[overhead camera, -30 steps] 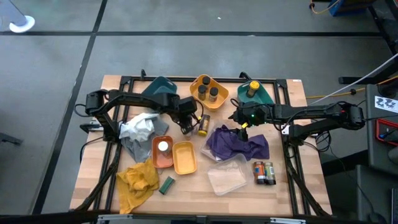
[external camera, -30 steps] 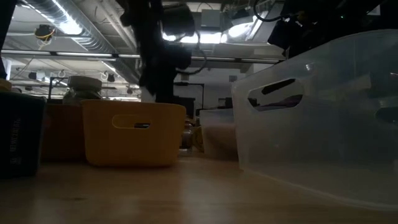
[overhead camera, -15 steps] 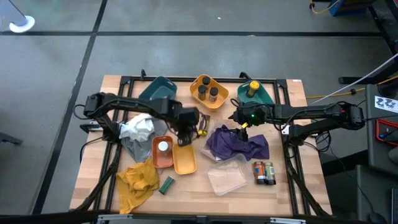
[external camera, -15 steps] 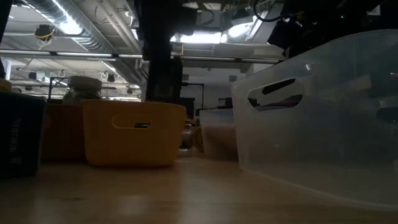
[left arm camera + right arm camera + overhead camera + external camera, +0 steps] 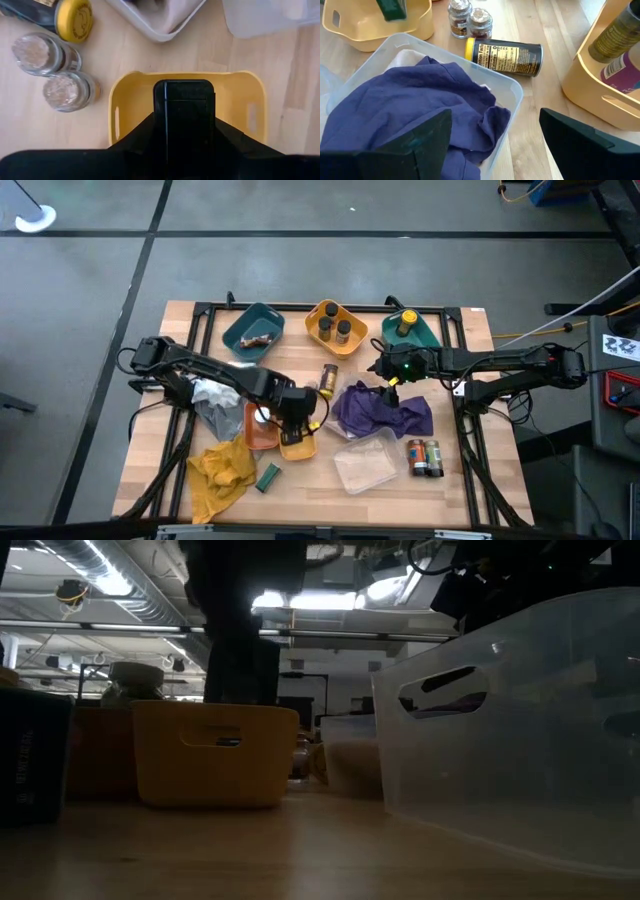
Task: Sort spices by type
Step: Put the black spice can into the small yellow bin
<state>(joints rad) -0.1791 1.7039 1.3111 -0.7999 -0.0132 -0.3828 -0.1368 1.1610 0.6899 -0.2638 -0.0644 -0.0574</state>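
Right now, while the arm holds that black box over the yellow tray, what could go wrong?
1. The left gripper holds the dark tin above the yellow tray. If it lets go off-centre, the tin might hit the rim and land outside.
2. Two small jars stand right beside that tray, so a sideways move could topple them.
3. The yellow-lidded jar lies on its side and could roll if nudged.
The right gripper waits open above the purple cloth.
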